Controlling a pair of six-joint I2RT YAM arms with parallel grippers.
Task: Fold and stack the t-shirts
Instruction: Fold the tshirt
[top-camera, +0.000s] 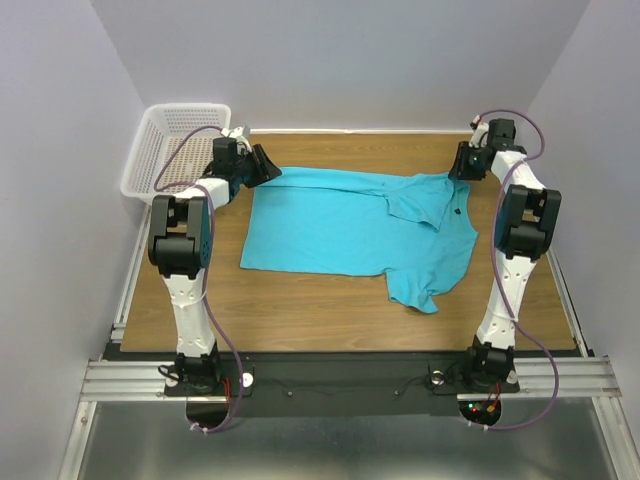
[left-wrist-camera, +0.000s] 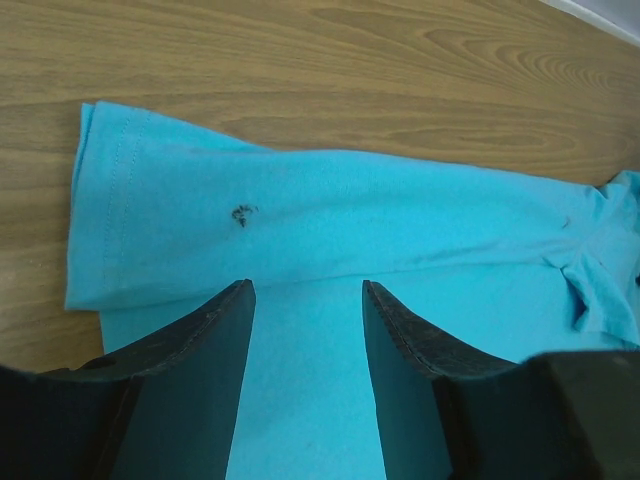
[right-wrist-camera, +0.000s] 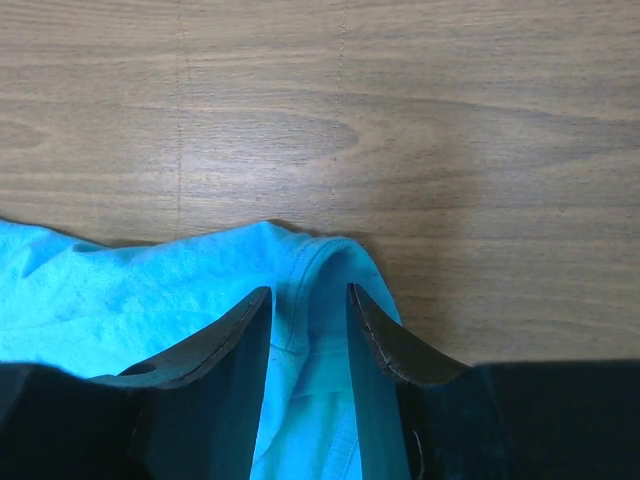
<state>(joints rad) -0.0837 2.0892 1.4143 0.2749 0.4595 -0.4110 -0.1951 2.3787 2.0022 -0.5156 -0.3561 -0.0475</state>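
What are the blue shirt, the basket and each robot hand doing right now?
t-shirt: spread out, far edge folded over.
basket: upright, far left corner.
left gripper: jaws open over the t-shirt.
right gripper: jaws open over the t-shirt's edge.

A turquoise t-shirt (top-camera: 340, 228) lies on the wooden surface (top-camera: 300, 310), left fingers (top-camera: 267, 164) and right fingers (top-camera: 461, 165) at its far corners, white basket (top-camera: 172, 142) far-left.

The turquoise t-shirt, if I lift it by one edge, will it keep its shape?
Probably floppy: the t-shirt lies creased, with one edge folded over, so it should sag from any grip. Likely light, being thin cloth. Pushed, it would probably bunch rather than slide on the wooden table.
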